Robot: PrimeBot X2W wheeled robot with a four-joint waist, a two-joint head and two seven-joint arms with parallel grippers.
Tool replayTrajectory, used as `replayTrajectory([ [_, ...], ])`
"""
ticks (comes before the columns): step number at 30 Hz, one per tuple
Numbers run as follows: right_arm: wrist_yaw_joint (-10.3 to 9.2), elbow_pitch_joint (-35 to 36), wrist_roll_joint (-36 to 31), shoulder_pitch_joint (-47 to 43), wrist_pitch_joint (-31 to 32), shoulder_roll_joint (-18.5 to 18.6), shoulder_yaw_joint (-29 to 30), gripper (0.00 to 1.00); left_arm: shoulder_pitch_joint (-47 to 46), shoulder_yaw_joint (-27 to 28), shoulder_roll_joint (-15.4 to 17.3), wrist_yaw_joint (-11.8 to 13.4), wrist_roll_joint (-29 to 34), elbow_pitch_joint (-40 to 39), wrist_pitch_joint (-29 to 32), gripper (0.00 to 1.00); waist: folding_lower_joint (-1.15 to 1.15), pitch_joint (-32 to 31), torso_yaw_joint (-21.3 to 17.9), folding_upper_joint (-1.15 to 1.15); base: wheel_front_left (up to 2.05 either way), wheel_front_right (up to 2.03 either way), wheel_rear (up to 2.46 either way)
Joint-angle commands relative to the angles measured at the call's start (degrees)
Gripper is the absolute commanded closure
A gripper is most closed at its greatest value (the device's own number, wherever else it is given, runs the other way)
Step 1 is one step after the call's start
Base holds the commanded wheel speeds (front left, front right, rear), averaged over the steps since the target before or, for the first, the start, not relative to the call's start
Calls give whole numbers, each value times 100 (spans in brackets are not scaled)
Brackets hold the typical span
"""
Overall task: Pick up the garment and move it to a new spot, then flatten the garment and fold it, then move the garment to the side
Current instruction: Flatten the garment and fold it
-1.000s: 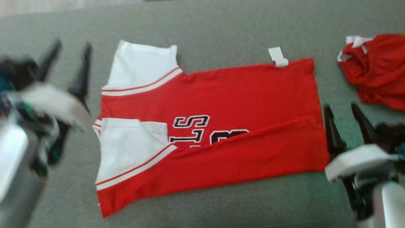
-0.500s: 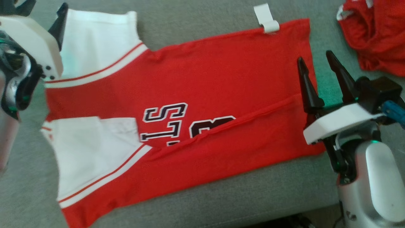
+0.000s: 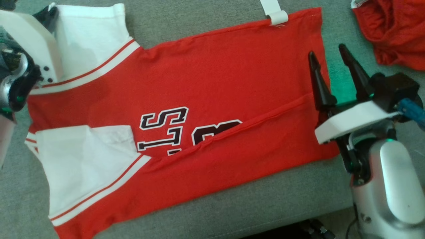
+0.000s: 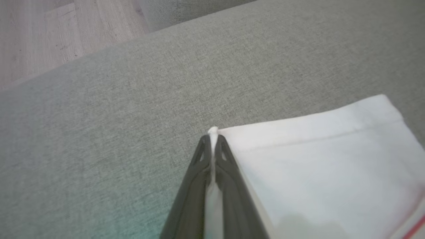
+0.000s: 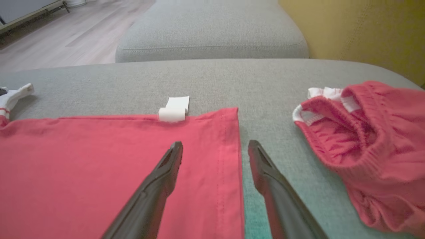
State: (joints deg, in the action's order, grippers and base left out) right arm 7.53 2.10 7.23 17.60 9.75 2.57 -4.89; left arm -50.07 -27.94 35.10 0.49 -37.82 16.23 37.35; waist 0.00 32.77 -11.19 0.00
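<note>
The garment (image 3: 215, 83) is a red jersey with white sleeves and dark lettering, lying flat on the grey sofa cushion (image 3: 215, 205). In the left wrist view my left gripper (image 4: 212, 139) is shut on the outer corner of the far white sleeve (image 4: 315, 159), with white cloth pinched between the fingers. In the head view the left gripper (image 3: 48, 16) sits at that sleeve's top left corner. My right gripper (image 3: 327, 51) stands open over the garment's hem edge at the right. In the right wrist view the right gripper (image 5: 215, 144) has one finger over the red cloth (image 5: 83, 159) and one over the cushion.
A second crumpled red garment with white trim (image 3: 395, 30) (image 5: 365, 139) lies on the cushion to the right. A white label tab (image 3: 275, 15) (image 5: 174, 109) sticks out from the jersey's far edge. Wooden floor (image 4: 49, 33) lies beyond the sofa, and a yellow wall (image 5: 365, 33) stands behind.
My left gripper reached the far white sleeve and closed on its corner. The head camera moved, shifting the whole picture. The right gripper stays open at the hem.
</note>
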Motion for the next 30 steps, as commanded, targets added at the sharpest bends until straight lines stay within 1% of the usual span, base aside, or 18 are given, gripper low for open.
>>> replayTrajectory([
  [1, -4, 175, -34, 223, -7, 31, -114, 0, 11, 144, 282, -5, -10, -133, 93, 100, 0, -7, 43, 0, 0, 0, 0],
  [3, -4, 132, -83, 360, 49, 31, -106, 0, 13, 151, 269, 6, 10, -205, -1, 100, 0, -21, 86, 0, 0, 0, 0],
  [7, -4, -108, -227, 743, 271, 31, -49, 0, -18, 240, 188, 69, 67, -311, -407, 100, 0, -87, 192, 0, 0, 0, 0],
  [13, -4, -825, -652, 1388, 830, 47, 239, 0, -36, 275, -16, 57, 82, -570, -906, 100, 0, -207, 464, 0, 0, 0, 0],
  [15, -4, -1074, -743, 1578, 987, 120, 318, 0, -26, 263, -77, 42, 89, -695, -1033, 100, 0, -229, 570, 0, 0, 0, 0],
  [16, -4, -1074, -743, 1578, 987, 120, 318, 0, -26, 263, -77, 42, 89, -695, -1033, 100, 0, -229, 570, 0, 0, 0, 0],
  [23, -4, -1762, -760, 1944, 1438, 440, 414, 0, 112, 173, -218, 14, 83, -1086, -1265, 100, 0, -258, 846, 0, 0, 0, 0],
  [24, -4, -1827, -738, 1970, 1474, 469, 407, 21, 134, 160, -231, 19, 82, -1127, -1279, 100, 0, -260, 866, 0, 0, 0, 0],
  [25, -4, -1882, -685, 1992, 1497, 482, 409, 32, 155, 145, -244, 23, 82, -1165, -1291, 100, 0, -264, 888, 0, 0, 0, 0],
  [26, -4, -1937, -629, 2013, 1530, 485, 413, 51, 173, 136, -252, 28, 81, -1195, -1301, 100, 0, -268, 902, 0, 0, 0, 0],
  [27, -4, -1981, -579, 2032, 1555, 495, 401, 64, 187, 128, -260, 31, 78, -1221, -1311, 100, 0, -275, 915, 0, 0, 0, 0],
  [28, -4, -2013, -543, 2048, 1557, 504, 397, 71, 200, 122, -268, 33, 74, -1238, -1323, 100, 0, -283, 928, 0, 0, 0, 0],
  [29, -4, -2041, -514, 2059, 1551, 511, 392, 100, 212, 118, -274, 35, 68, -1250, -1334, 100, 0, -295, 937, 0, 0, 0, 0],
  [30, -4, -2065, -492, 2071, 1530, 516, 394, 100, 225, 115, -278, 37, 63, -1257, -1345, 100, 0, -311, 945, 0, 0, 0, 0],
])
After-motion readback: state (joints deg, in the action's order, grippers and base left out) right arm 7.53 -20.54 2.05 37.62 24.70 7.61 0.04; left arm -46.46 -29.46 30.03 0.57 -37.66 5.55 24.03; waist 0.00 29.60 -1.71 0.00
